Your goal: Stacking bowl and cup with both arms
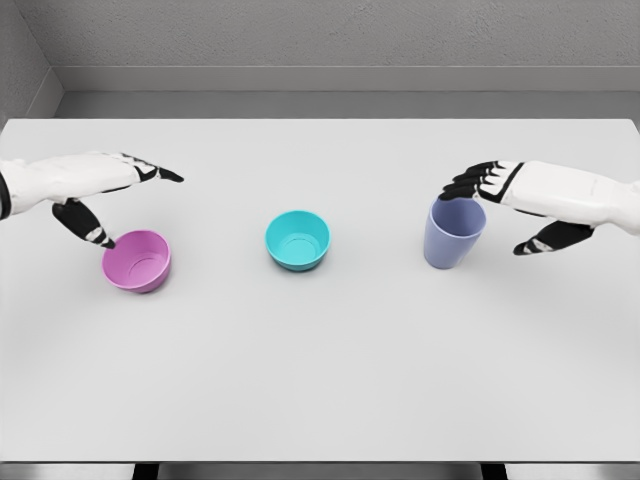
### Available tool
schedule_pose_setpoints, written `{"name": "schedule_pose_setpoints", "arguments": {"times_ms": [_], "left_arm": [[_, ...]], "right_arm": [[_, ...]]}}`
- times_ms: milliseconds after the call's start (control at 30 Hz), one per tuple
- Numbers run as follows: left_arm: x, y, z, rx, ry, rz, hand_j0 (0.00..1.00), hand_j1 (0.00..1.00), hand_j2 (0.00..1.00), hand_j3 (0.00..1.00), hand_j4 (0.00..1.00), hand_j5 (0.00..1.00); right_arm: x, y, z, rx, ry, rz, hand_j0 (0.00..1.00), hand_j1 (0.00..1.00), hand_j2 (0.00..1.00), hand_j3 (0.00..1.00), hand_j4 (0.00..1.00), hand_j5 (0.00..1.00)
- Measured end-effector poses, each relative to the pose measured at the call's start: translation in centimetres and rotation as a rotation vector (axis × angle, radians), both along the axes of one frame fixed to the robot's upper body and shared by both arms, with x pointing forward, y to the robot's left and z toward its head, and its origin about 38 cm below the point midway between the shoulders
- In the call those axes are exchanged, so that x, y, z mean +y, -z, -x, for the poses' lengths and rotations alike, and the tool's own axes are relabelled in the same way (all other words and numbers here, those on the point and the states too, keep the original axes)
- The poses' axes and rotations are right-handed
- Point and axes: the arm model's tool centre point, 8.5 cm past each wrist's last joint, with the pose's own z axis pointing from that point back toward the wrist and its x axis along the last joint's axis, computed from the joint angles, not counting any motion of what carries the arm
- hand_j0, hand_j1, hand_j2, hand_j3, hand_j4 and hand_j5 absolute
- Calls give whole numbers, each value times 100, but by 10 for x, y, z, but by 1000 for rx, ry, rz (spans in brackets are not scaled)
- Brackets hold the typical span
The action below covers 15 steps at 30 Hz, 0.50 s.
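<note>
A pink bowl [138, 261] sits on the white table [320, 380] at the left. My left hand [115, 195] hovers just behind and above it, fingers spread, thumb tip near the bowl's left rim, holding nothing. A teal bowl [298, 240] stands in the middle of the table, apart from both hands. At the right stands a lavender cup [453, 233], upright. My right hand [500, 205] is at the cup's upper right rim, fingers extended over the rim and thumb spread out to the right, not closed around it.
A strip of grey floor lies between the table's far edge and a grey wall [320, 40] at the back. Only the two bowls and the cup stand on the tabletop.
</note>
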Motion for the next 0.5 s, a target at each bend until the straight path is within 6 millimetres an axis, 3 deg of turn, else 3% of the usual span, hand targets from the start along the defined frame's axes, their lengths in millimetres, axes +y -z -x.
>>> {"name": "schedule_pose_setpoints", "arguments": {"times_ms": [133,500], "left_arm": [[-2,8,9,18,41,-36,100,100,100,100,100,100],[0,27,18,70,59,-67,100,100,100,100,100,100]], "right_arm": [[1,-6,-4,9,8,-39,100,100,100,100,100,100],[-2,1,-11,49,53,-82,100,100,100,100,100,100]]}}
